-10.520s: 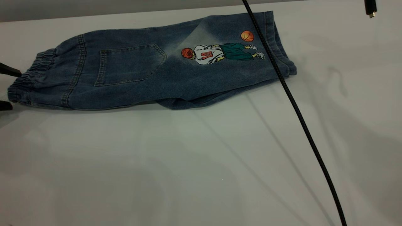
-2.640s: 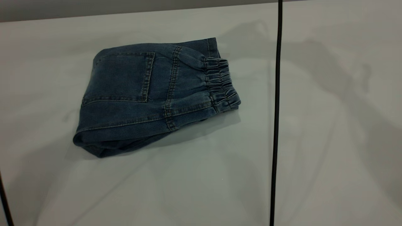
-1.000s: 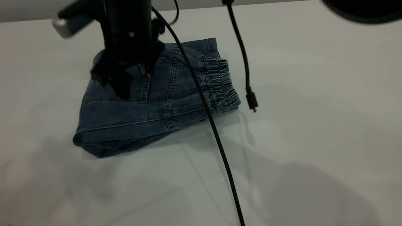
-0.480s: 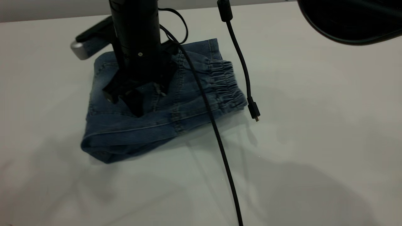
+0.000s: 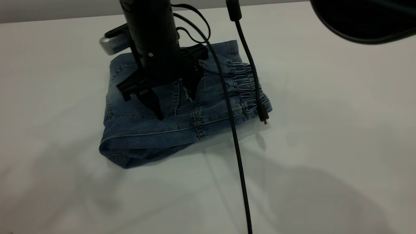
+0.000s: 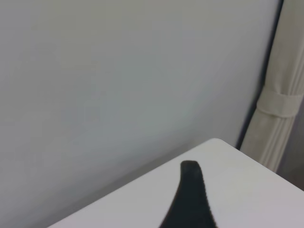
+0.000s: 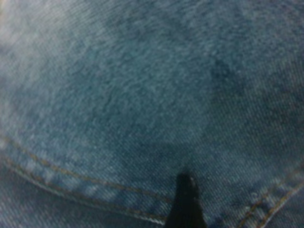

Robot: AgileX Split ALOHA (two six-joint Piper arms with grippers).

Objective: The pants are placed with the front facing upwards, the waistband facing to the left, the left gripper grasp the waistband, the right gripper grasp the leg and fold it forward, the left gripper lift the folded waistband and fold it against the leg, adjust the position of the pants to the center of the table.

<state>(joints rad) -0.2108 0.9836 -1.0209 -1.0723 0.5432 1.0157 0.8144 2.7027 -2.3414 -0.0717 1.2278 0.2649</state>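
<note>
The pants (image 5: 146,133) lie folded into a compact bundle on the table (image 5: 325,130), pocket side up. The gathered waistband (image 5: 248,87) faces right. A strip of the leg hem (image 5: 232,48) sticks out at the back. My right gripper (image 5: 174,100) comes straight down onto the bundle, open, both fingertips pressing the denim near the pocket seam. The right wrist view is filled by the pants (image 7: 142,95), with one fingertip (image 7: 186,194) on them. My left gripper (image 6: 192,190) is off the pants, by a table corner and a wall.
A black cable (image 5: 237,156) runs from the right arm across the pants to the front edge. A second cable with a plug (image 5: 264,115) hangs beside the waistband. A dark rounded shape (image 5: 364,19) fills the top right corner.
The right gripper came down onto the folded pants and has slid them to the right and slightly forward, staying pressed on them. The hanging plug now touches the waistband edge.
</note>
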